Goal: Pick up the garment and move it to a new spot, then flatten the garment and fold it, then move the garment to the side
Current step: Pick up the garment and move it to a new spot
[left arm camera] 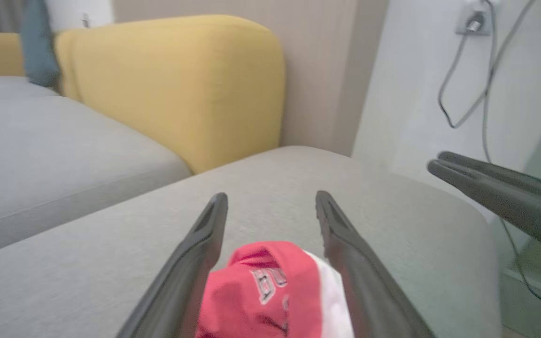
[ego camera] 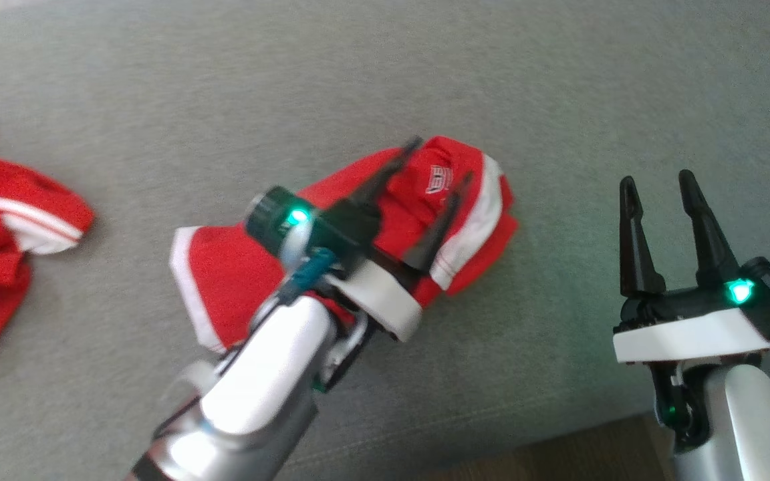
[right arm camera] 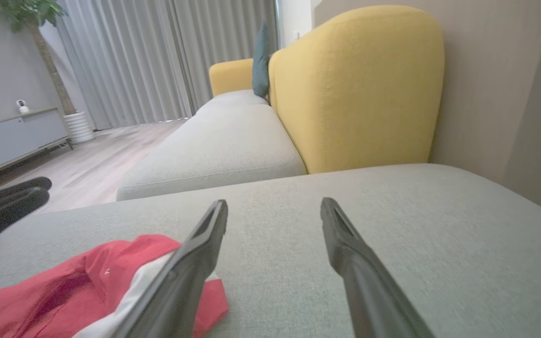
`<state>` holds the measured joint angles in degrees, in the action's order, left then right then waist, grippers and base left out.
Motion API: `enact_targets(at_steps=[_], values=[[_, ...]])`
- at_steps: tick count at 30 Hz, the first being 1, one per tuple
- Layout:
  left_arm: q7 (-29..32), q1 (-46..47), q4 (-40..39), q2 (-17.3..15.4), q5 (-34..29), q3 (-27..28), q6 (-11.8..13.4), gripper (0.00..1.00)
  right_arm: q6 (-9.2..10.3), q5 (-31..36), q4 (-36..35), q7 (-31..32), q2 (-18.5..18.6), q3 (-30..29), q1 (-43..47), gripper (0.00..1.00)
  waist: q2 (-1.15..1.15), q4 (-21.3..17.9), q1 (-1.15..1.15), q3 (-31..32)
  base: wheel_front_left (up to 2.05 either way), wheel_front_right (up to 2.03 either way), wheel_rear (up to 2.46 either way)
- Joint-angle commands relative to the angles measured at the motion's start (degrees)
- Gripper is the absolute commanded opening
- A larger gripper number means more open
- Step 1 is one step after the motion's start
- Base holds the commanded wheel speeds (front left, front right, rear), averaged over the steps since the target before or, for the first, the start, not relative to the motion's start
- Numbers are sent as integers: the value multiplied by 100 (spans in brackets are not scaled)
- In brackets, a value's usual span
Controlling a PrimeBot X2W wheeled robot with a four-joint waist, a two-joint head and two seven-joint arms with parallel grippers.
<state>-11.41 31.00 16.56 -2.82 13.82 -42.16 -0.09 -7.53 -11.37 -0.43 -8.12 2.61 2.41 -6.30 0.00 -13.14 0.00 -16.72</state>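
The soft red garment (ego camera: 224, 274) with white stripes lies folded on the fuzzy gray couch (ego camera: 425, 67). The left gripper (ego camera: 442, 159) hangs over it, long pointy black fingers spread wide. The right gripper (ego camera: 656, 177) nearby is wide too.

Red-and-white cloth garment (ego camera: 224, 280): soft, matt. Grey woven-fabric sofa cushion (ego camera: 425, 67): matt, finely textured. Silvery-white forearm shell (ego camera: 265, 374): smooth, glossy.

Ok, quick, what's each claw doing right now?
Left claw: open, astride the folded red garment, not clamped on it.
Right claw: open, holding nothing, above the grey cushion.
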Motion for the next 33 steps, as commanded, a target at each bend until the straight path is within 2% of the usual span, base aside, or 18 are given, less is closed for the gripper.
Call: enact_targets(at_steps=[1,10,16,22,33], values=[[-93,65,-255,-50,50,290,106,100,4,69,-184,-1,27,93,-45,100,0,226,0,158,0,0,0],[-307,-609,-756,-582,320,1258,803,100,4,254,-288,174,27,32,5,100,0,765,0,370,0,0,0],[-346,-1233,-1079,-1035,523,1982,1144,100,4,303,-322,285,27,21,109,100,0,1026,0,533,0,0,0],[-354,-1629,-1299,-1273,643,2280,1145,100,4,368,-354,407,27,0,202,100,0,1137,0,673,0,0,0],[-357,-2053,-1398,-1320,575,2169,1096,100,4,392,-314,533,27,87,484,100,0,1011,0,1099,0,0,0]])
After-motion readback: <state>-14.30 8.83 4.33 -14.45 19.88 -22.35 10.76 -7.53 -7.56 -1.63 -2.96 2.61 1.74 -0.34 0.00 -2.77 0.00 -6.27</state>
